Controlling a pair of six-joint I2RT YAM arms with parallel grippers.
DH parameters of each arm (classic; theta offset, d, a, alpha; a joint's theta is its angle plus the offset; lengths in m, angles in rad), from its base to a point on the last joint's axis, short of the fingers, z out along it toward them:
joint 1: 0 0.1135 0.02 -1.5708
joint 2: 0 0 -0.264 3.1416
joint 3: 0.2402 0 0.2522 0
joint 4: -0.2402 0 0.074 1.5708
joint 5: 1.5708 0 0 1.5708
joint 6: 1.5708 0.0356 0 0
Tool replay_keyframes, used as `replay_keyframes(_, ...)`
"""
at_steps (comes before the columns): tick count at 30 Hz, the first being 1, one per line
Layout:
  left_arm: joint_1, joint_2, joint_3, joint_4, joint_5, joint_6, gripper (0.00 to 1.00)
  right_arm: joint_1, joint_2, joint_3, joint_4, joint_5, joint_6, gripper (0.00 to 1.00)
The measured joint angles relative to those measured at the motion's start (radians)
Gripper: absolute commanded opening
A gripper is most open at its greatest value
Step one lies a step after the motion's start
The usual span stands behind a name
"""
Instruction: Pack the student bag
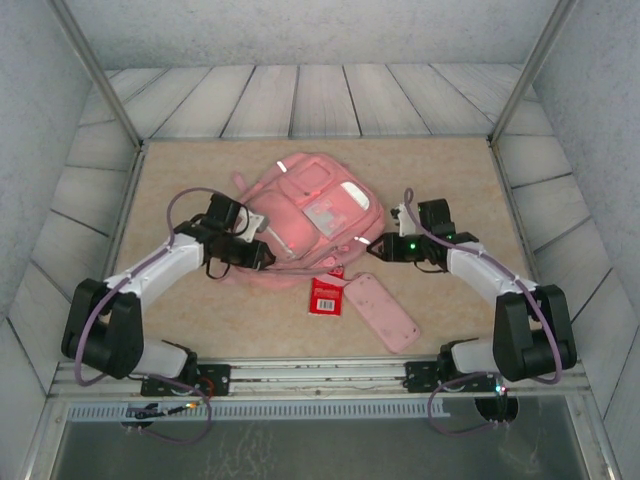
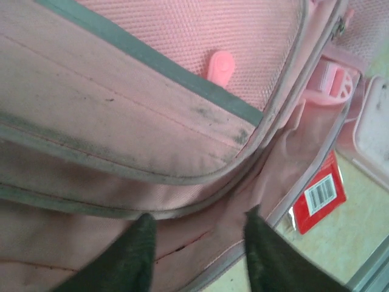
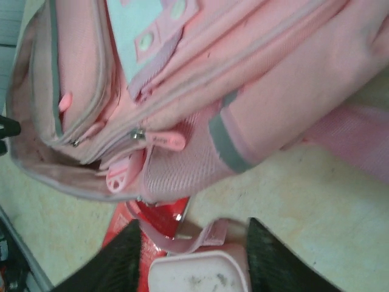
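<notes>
Looking down from overhead, I see the student bag (image 1: 310,215) lying front-up near the middle of the desk (image 1: 200,330), between my two arms. My left pincer (image 1: 263,256) is at the bag's near-left edge. On its wrist camera the fingers (image 2: 137,258) stand apart, with the bag's pink fabric and grey piping spread between and beyond them; I cannot tell whether they touch the cloth. A pink zip pull (image 2: 220,67) lies on the mesh panel further up. My right pincer (image 1: 385,243) sits at the bag's near-right side, its jaws likewise parted and clamped on nothing. Between them its wrist view shows a loose pink strap (image 3: 194,240) and the rounded end of a pink pencil case (image 3: 197,274). That case lies on the desk just beside a red packet (image 1: 325,296), which is tucked against the bag's near edge.
</notes>
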Motion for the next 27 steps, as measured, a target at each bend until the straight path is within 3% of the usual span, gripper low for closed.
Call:
replay_keyframes(8,0.0,-0.154,-0.108,0.101,-0.107,-0.179,0.66,-0.009,0.187,0.264,-0.031,0.155,-0.029,0.63)
replay_keyframes(15,0.0,-0.16,-0.181,0.199,-0.172,-0.319,0.7,-0.06,0.432,0.437,-0.032,0.224,-0.039,0.66)
replay_keyframes(20,0.0,-0.119,-0.18,0.297,-0.178,-0.371,0.61,-0.076,0.559,0.505,-0.026,0.159,-0.035,0.54)
replay_keyframes(27,0.002,0.095,-0.113,0.383,-0.143,-0.381,0.36,-0.077,0.578,0.475,0.008,0.067,-0.034,0.28)
